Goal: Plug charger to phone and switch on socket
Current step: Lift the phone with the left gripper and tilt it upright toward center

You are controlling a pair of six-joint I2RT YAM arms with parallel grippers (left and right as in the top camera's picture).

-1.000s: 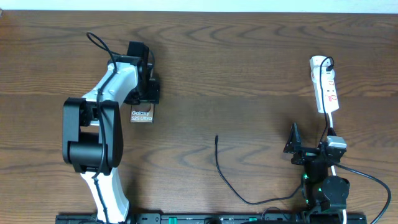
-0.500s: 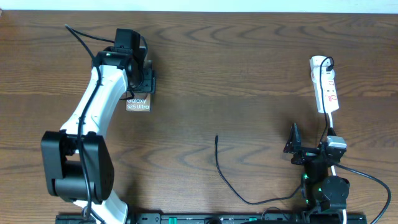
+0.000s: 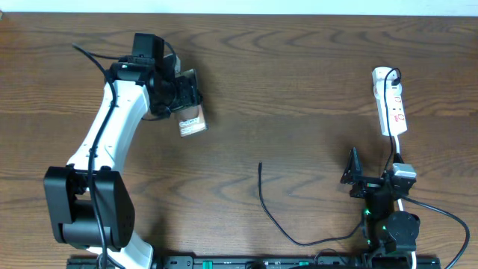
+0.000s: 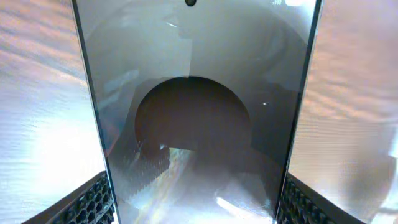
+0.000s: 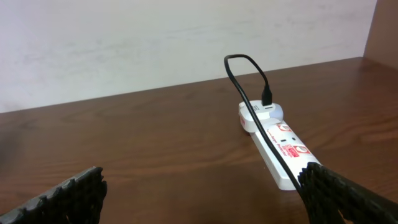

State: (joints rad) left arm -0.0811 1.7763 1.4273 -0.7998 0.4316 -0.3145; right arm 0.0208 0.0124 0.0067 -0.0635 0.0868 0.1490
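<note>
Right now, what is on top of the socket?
At the far end of the socket stands a black plug; its thin cable runs along the top, beside red marks. Whatever lies under plug and cable is covered.

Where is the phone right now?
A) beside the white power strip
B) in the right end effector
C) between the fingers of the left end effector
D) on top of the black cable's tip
C: the phone is gripped between the fingers of the left end effector, far from the socket and the charger.
</note>
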